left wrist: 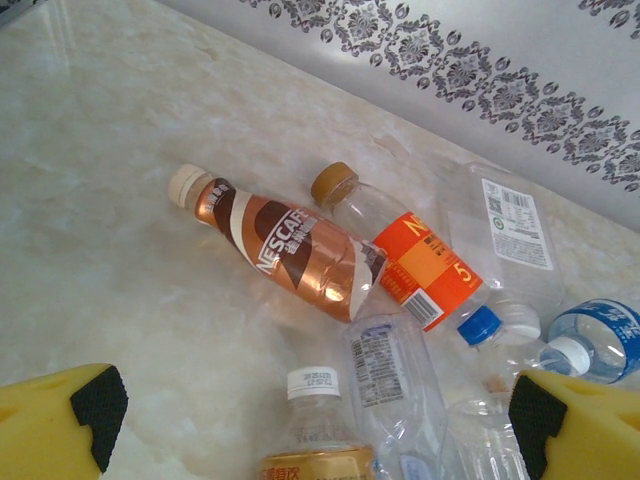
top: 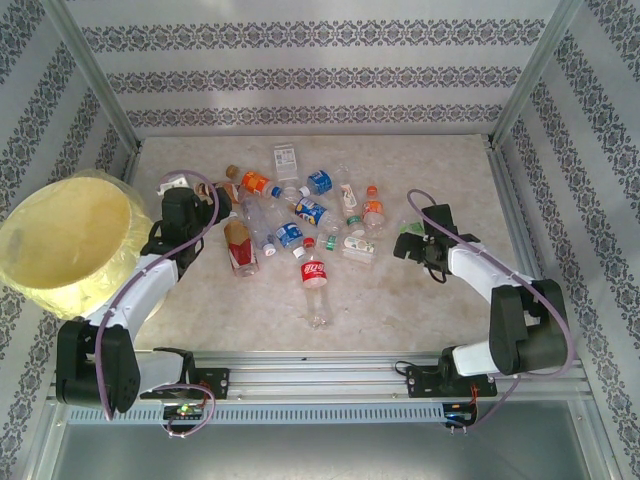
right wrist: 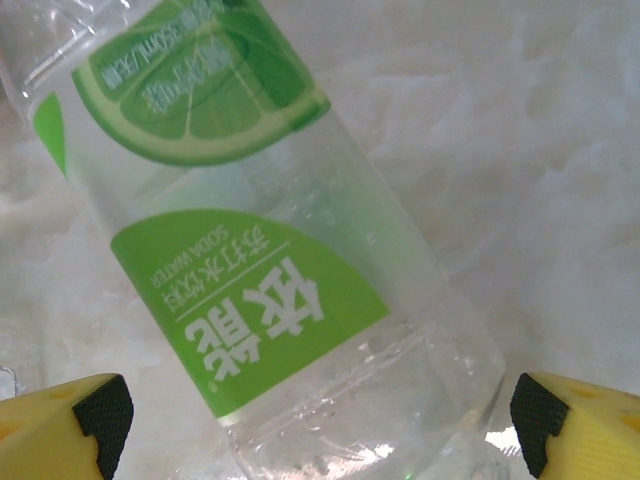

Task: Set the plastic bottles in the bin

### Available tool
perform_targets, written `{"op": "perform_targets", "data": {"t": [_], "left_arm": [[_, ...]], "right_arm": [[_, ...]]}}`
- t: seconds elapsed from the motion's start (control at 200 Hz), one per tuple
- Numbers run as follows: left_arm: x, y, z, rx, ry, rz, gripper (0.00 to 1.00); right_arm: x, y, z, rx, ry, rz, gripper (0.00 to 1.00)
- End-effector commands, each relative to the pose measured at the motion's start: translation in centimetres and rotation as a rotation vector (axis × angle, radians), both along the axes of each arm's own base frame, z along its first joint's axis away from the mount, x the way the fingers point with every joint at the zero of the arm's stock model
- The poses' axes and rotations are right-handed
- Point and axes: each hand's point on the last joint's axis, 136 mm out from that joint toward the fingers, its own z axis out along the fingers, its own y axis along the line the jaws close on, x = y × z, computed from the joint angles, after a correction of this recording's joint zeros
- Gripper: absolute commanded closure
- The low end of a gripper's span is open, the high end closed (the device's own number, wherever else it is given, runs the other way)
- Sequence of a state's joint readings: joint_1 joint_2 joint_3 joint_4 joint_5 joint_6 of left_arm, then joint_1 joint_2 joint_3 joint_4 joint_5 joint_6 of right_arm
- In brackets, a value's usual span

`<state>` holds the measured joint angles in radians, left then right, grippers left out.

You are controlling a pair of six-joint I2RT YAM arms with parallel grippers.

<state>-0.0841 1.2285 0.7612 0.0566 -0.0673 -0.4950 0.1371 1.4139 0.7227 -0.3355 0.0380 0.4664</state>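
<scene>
Several plastic bottles [top: 300,210] lie scattered mid-table, with a red-labelled one [top: 314,275] nearer the front. The pale-yellow bin [top: 70,240] stands at the left edge. My left gripper [top: 200,205] hovers open at the pile's left end. Between its fingertips [left wrist: 315,420] lies a white-capped bottle with a gold label [left wrist: 315,445], and beyond that a brown Nescafe bottle [left wrist: 290,250] and an orange-labelled one [left wrist: 425,265]. My right gripper [top: 412,240] is open at the pile's right. A clear bottle with a green lime label [right wrist: 250,250] lies between its pads [right wrist: 100,420], and neither pad touches it.
The table is boxed in by patterned walls with metal posts [top: 95,70] at the back corners. Bare marble tabletop [top: 380,310] stretches in front of the bottles. A flat clear bottle with a white label [left wrist: 510,225] lies against the back wall.
</scene>
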Motion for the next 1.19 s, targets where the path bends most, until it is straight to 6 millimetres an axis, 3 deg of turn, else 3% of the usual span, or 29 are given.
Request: {"op": "perform_targets", "data": {"t": [0.0,0.46,0.709,0.824,0.924,1.189], "left_arm": [[0.7,-0.8,0.6,-0.046,-0.011,-0.012,0.01],[2.4,-1.5,0.1,-0.082,0.012,-0.027,0.01],[2.2,-1.2,0.1,-0.060,0.018,-0.024,0.01],[2.2,-1.6,0.2,-0.076,0.024,-0.037,0.01],[2.2,-2.3,0.5,-0.085,0.032,-0.078,0.00],[2.5,-4.5,1.6,-0.188,0.008,-0.161,0.01]], "right_arm": [[-0.5,-0.6,-0.8,-0.047,0.065,-0.048,0.02],[2.5,0.0,-1.0,-0.124,0.091,-0.012,0.13],[1.9,0.5,-1.2,-0.135,0.107,0.027,0.23],[1.6,0.7,-1.1,-0.115,0.088,0.033,0.36],[1.3,0.8,-0.9,-0.111,0.076,0.039,0.40],[1.5,0.4,1.9,-0.139,-0.086,0.017,0.47]]}}
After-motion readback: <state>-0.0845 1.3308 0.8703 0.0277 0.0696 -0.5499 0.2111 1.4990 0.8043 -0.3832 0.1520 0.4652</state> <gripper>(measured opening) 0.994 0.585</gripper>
